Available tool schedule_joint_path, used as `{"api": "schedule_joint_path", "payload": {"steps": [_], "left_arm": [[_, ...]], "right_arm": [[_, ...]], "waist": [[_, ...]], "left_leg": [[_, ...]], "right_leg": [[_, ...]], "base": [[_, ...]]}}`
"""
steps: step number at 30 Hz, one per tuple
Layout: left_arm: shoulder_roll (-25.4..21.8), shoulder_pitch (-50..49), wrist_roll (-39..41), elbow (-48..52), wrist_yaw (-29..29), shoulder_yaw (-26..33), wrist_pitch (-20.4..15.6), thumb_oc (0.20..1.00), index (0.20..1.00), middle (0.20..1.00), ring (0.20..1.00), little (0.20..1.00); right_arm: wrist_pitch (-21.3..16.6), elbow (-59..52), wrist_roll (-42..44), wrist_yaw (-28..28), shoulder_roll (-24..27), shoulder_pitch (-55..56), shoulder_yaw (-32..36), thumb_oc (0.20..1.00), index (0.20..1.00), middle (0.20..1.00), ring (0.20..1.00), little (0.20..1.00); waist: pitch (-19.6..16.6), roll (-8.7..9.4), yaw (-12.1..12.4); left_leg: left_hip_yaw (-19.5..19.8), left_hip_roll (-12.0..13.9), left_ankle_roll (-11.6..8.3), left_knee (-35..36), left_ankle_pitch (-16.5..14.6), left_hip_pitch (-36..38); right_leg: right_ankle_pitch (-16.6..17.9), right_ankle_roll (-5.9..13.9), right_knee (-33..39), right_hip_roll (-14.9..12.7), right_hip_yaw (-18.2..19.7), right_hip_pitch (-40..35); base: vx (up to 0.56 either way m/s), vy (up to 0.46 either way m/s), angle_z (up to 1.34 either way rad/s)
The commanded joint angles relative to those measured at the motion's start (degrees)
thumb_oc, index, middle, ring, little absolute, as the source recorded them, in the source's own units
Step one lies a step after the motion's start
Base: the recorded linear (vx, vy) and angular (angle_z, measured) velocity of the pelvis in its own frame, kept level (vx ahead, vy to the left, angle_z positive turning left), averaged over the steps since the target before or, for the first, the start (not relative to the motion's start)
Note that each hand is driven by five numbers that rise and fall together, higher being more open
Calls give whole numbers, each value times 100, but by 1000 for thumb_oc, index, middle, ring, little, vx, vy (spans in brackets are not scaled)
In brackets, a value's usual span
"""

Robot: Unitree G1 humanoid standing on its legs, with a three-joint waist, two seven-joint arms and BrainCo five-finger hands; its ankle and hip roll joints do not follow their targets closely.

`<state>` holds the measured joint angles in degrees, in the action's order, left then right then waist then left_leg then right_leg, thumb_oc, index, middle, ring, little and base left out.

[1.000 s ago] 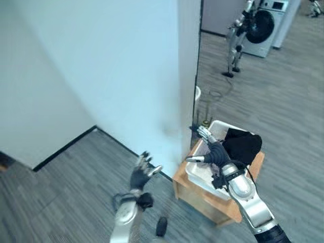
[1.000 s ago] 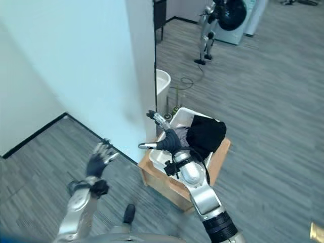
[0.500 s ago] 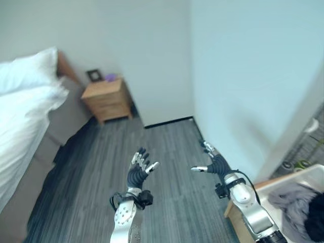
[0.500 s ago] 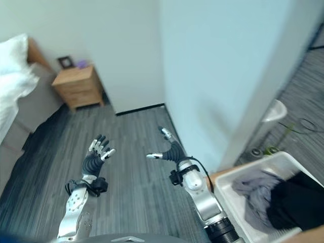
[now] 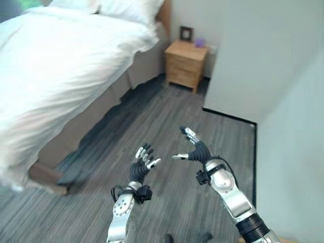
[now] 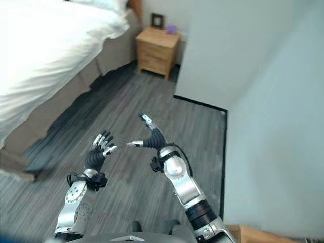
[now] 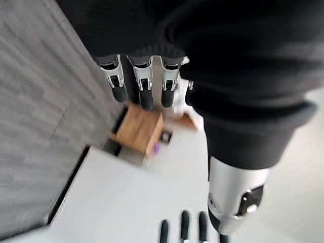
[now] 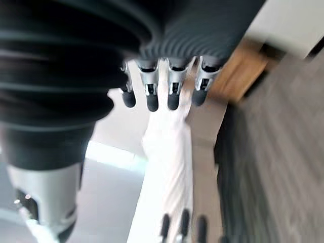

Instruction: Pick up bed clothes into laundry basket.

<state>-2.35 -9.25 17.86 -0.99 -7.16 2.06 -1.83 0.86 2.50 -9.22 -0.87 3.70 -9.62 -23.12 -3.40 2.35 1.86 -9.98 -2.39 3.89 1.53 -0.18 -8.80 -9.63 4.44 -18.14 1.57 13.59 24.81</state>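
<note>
- Bed (image 5: 61,66) takes up the left side and upper-left corner of the eye views, draped in white bedclothes (image 6: 45,45) that hang down over its side towards the floor (image 5: 152,121).
- Pillows (image 5: 129,7) sit at the head of the bed, at the top of the left eye view, next to the wooden headboard.
- Nightstand (image 5: 186,63), light wood with drawers, stands just beside the head of the bed against the far wall (image 6: 233,45); a small dark frame (image 5: 186,33) and a small purple item (image 5: 199,42) rest on top, though that item is too small to identify.
- Left hand (image 5: 142,167) is raised over the bare grey floor in the lower middle, fingers straight and slightly spread, holding nothing; in the left wrist view its fingers (image 7: 144,88) point out straight with the nightstand far beyond them.
- Right hand (image 5: 195,152) hovers just to the right of the left one, apart from it, fingers extended and thumb stuck out towards the left hand, empty too; the right wrist view shows its fingers (image 8: 162,88) straight, with the white bedclothes well beyond.
- Both hands are well apart from the bed, touching nothing.
- Pale wall panel (image 5: 298,152) runs down the right side, a dark skirting strip at its base.
</note>
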Motion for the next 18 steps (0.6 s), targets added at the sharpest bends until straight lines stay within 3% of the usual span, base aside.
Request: {"api": "schedule_joint_path", "payload": {"steps": [1,2,3,4,5,6,7,8,10,11,12,13,14,16,17,18], "left_arm": [[-114,311,165,475,-73,-140,-230,1000,1000,1000,1000,1000],[-93,304,112,554,-47,-125,-244,1000,1000,1000,1000,1000],[-89,302,109,557,-46,-126,-242,1000,1000,1000,1000,1000],[-12,137,89,672,40,-76,-216,1000,1000,1000,1000,1000],[19,59,112,743,45,-104,-256,1000,1000,1000,1000,1000],[21,126,66,795,34,-119,-276,1000,1000,1000,1000,1000],[21,168,60,811,33,-100,-287,1000,1000,1000,1000,1000],[39,128,45,799,40,-95,-305,1000,1000,1000,1000,1000],[110,37,107,740,92,-66,-442,1000,1000,1000,1000,1000],[62,25,97,697,88,9,-575,1000,1000,1000,1000,1000],[64,26,96,689,84,13,-582,1000,1000,1000,1000,1000],[15,16,68,688,72,73,-605,1000,1000,1000,1000,1000],[-80,-146,34,548,79,357,-705,1000,1000,1000,1000,1000],[-84,-223,60,442,143,536,-825,1000,1000,1000,1000,1000],[-86,-242,82,419,175,603,-835,1000,1000,1000,1000,1000],[-121,-286,74,420,230,713,-825,1000,1000,1000,1000,1000]], "right_arm": [[-328,35,-181,-105,182,-333,21,1000,1000,1000,1000,1000],[-379,264,-260,-88,183,-383,-139,1000,1000,1000,1000,1000],[-390,284,-265,-92,179,-391,-140,1000,1000,1000,1000,1000],[-343,431,-266,-55,103,-463,-286,1000,1000,1000,1000,1000],[-393,520,-275,-43,175,-487,-308,1000,1000,1000,1000,1000],[-391,614,-343,-64,342,-597,-310,1000,1000,1000,1000,1000],[-371,587,-401,-68,449,-643,-302,1000,1000,1000,1000,1000],[-340,558,-386,-99,437,-630,-267,1000,1000,1000,1000,1000],[-300,457,-305,-99,386,-552,-268,1000,1000,1000,1000,1000],[-317,450,-297,-65,445,-475,-231,1000,1000,1000,1000,1000],[-321,452,-298,-63,445,-473,-233,1000,1000,1000,1000,1000],[-337,468,-318,-48,487,-472,-229,1000,1000,1000,1000,1000],[-367,483,-361,-27,586,-430,-195,1000,1000,1000,1000,1000],[-342,529,-401,-45,599,-467,-175,1000,1000,1000,1000,1000],[-315,534,-386,-40,583,-470,-158,1000,1000,1000,1000,1000],[-274,502,-309,-34,559,-422,-118,1000,1000,1000,1000,1000]], "waist": [[-188,35,-89],[-233,4,-19],[-228,-5,-56],[-261,-88,-62],[-241,-174,-38],[-142,-174,-251],[-115,-95,-387],[-89,-78,-410],[17,-55,-320],[15,-89,-346],[10,-89,-352],[-16,-130,-378],[-36,-247,-366],[37,-300,-289],[50,-315,-242],[74,-277,-194]], "left_leg": [[368,519,-507,347,300,-11],[477,474,-556,347,263,58],[515,468,-557,347,265,61],[549,475,-591,347,199,201],[319,534,-729,347,117,357],[-1131,887,-915,-255,49,383],[-2014,1240,-1068,-775,-184,406],[-2235,1326,-1035,-1223,-345,388],[-1914,1126,-894,-2131,-674,-37],[-2217,1241,-843,-2280,-530,-332],[-2216,1240,-844,-2279,-524,-335],[-2558,1427,-834,-2086,-411,-295],[-3002,1427,-731,-878,65,-153],[-2863,1398,-718,198,523,14],[-2784,1557,-736,320,617,-45],[-2496,1879,-800,347,731,-271]], "right_leg": [[1361,-225,1761,-99,-112,-914],[1493,-322,2200,-267,-404,-1217],[1527,-325,2279,-282,-444,-1272],[1499,-309,2314,-412,-794,-1459],[1448,-324,2314,-507,-1150,-1627],[1376,-189,2314,-861,-1876,-1774],[1373,-145,2314,-1037,-2225,-1861],[1268,-140,2314,-1037,-2335,-2000],[1152,-168,2314,-1058,-2305,-2286],[999,-142,2314,-1095,-2588,-2442],[996,-142,2314,-1095,-2594,-2440],[941,-97,2314,-1108,-2758,-2474],[738,-17,2314,-1030,-2821,-2732],[637,43,2314,-1050,-2876,-2936],[602,45,2314,-1056,-2872,-2985],[504,63,2314,-1125,-2884,-3166]], "base": [[238,-231,173],[223,-171,144],[288,-232,63],[268,-185,25],[261,-273,32],[113,-268,50],[59,-258,126],[137,-228,204],[207,-155,145],[143,-79,-10],[132,-11,0],[334,172,49],[424,228,66],[351,210,20],[343,224,-13],[352,215,-28]]}}
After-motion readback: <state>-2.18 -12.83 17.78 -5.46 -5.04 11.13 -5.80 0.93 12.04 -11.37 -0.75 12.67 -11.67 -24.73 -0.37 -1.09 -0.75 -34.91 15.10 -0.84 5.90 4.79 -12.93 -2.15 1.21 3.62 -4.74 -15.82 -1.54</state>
